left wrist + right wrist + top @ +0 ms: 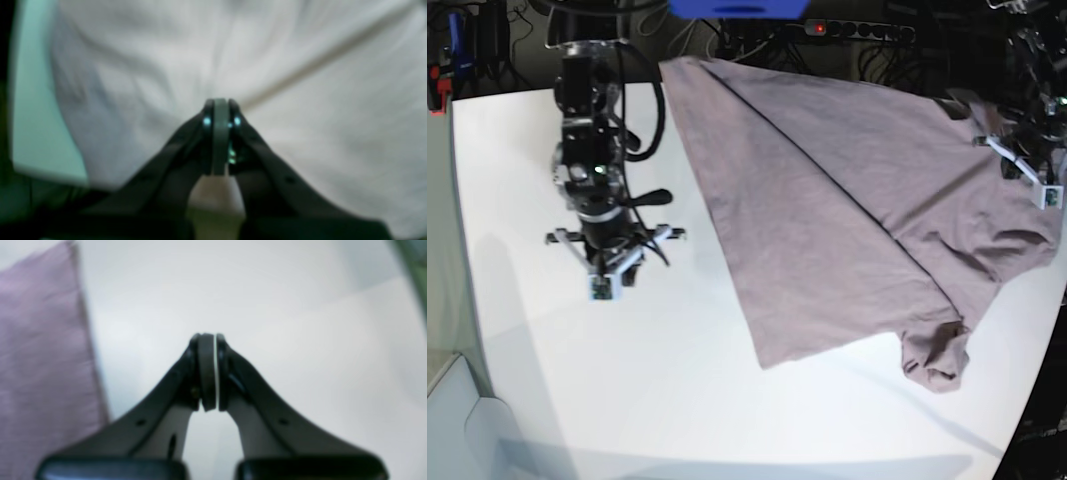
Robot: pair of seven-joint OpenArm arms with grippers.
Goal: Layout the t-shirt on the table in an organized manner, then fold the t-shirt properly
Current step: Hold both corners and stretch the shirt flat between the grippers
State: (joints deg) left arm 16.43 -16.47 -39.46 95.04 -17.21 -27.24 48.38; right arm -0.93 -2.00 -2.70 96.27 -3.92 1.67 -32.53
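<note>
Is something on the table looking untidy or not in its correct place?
Yes. The t-shirt lies skewed across the table, not flat. A long diagonal fold crosses it, and one sleeve near the front edge is crumpled into a bunch.

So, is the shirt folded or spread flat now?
Partly folded: the shirt has one long diagonal crease, and its sleeve is bunched.
</note>
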